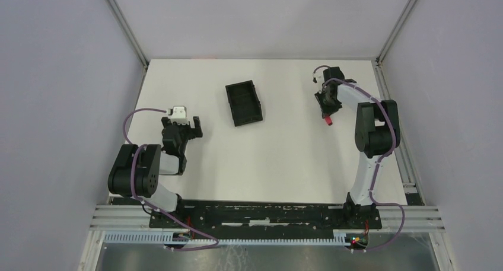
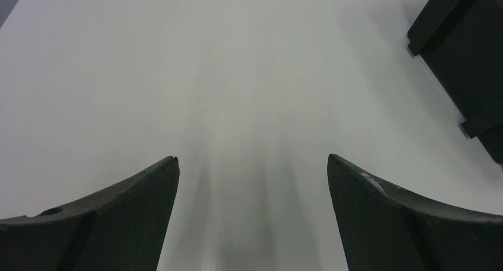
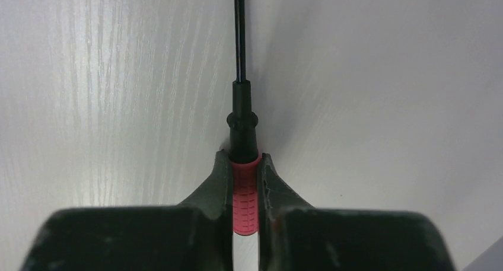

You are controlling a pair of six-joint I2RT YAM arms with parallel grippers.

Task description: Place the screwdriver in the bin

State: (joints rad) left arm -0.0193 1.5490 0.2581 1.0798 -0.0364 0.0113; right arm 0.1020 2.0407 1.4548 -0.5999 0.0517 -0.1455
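The screwdriver [image 3: 244,188] has a red ribbed handle, a black collar and a thin black shaft that runs up out of the right wrist view. My right gripper [image 3: 244,158] is shut on its red handle. In the top view the right gripper [image 1: 327,114] is at the right of the table, with the red handle [image 1: 327,122] showing below it. The bin [image 1: 244,103], a black ribbed tray, sits at the table's middle back, well to the left of the right gripper. My left gripper [image 2: 252,164] is open and empty over bare table; the bin's corner [image 2: 468,57] shows at its upper right.
The white table [image 1: 279,158] is enclosed by grey walls with metal posts at the back corners. A rail [image 1: 267,214] with cables runs along the near edge by the arm bases.
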